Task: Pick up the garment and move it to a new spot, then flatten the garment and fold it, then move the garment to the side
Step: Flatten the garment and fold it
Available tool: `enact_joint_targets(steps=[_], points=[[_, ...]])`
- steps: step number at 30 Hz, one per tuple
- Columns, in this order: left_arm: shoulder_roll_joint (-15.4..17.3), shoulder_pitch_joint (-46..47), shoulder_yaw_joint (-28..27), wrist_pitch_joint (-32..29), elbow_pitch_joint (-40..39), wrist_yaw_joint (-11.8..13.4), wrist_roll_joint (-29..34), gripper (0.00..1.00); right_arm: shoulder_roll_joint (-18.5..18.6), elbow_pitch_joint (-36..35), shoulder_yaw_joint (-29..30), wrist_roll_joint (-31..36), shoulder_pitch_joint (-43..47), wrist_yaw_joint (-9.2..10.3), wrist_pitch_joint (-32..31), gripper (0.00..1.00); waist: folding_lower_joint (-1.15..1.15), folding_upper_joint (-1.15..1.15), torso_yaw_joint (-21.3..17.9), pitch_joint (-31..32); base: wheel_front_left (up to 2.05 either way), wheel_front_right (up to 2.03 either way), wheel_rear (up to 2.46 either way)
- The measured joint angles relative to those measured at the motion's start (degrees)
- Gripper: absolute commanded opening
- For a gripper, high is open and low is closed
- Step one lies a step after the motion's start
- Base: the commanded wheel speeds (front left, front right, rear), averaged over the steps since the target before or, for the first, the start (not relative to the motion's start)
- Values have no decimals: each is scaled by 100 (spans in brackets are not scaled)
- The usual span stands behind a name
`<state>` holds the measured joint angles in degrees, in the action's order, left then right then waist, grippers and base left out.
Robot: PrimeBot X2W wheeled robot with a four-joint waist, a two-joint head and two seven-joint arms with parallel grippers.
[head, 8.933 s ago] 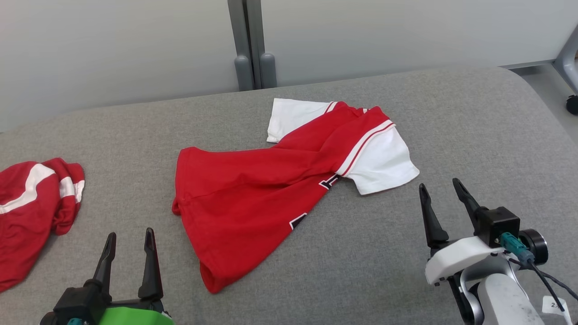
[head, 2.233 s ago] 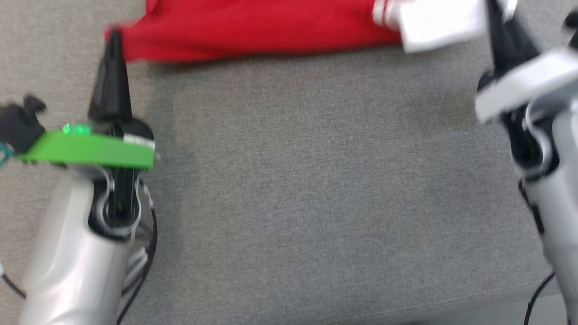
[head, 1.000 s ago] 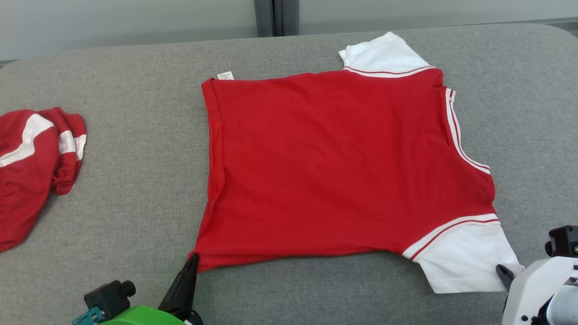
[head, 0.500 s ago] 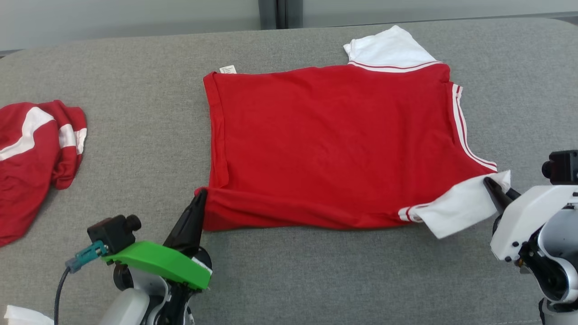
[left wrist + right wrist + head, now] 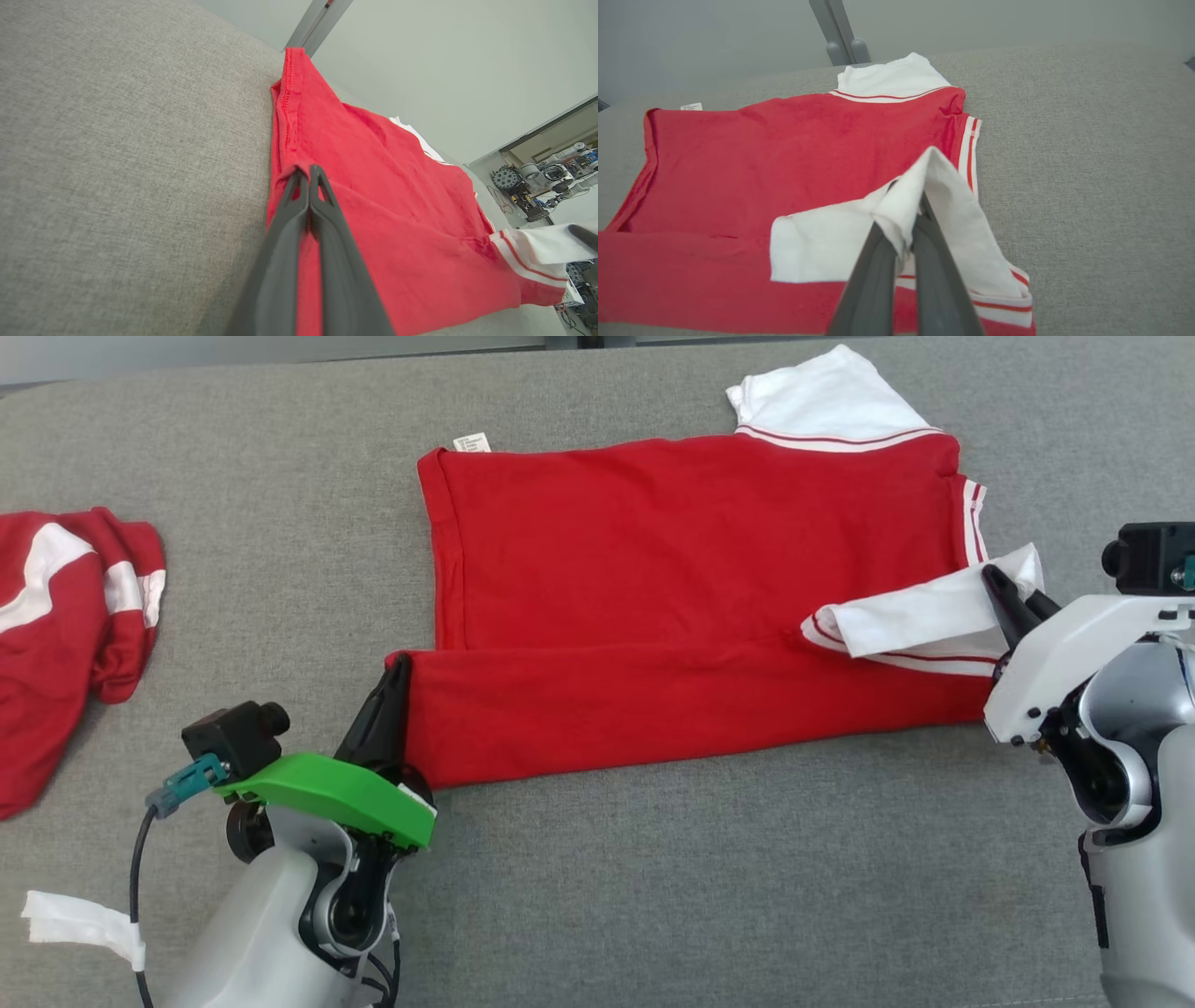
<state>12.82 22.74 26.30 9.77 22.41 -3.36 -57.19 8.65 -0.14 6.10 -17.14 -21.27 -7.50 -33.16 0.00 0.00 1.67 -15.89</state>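
Our left gripper (image 5: 399,665) is clamped on the shirt's (image 5: 691,541) hem (image 5: 416,728), the right gripper (image 5: 995,581) on its sleeve (image 5: 910,616). We should carry both evenly toward the shirt's far edge, with the fold straight.

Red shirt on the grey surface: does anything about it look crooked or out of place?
Yes. The near white sleeve is bunched in the right end effector and lies crooked across the red shirt, not flat. A second red garment sits crumpled at the left.
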Motion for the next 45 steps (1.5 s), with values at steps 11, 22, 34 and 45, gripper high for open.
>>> enact_joint_targets(steps=[11,22,34,45], points=[[-248,330,129,160,592,-177,31,0,116,798,65,134,-508,0,557,0,0,0,139,-252,0,0,0],[-322,469,213,343,971,-267,168,100,115,1291,-34,182,-767,0,1135,100,0,0,219,-225,0,0,0],[-80,-170,319,501,567,198,1080,100,199,726,269,285,133,0,509,100,1,0,134,226,0,0,0],[-114,-250,533,436,705,541,1362,100,45,1059,694,706,371,0,249,100,0,0,76,43,0,0,0]])
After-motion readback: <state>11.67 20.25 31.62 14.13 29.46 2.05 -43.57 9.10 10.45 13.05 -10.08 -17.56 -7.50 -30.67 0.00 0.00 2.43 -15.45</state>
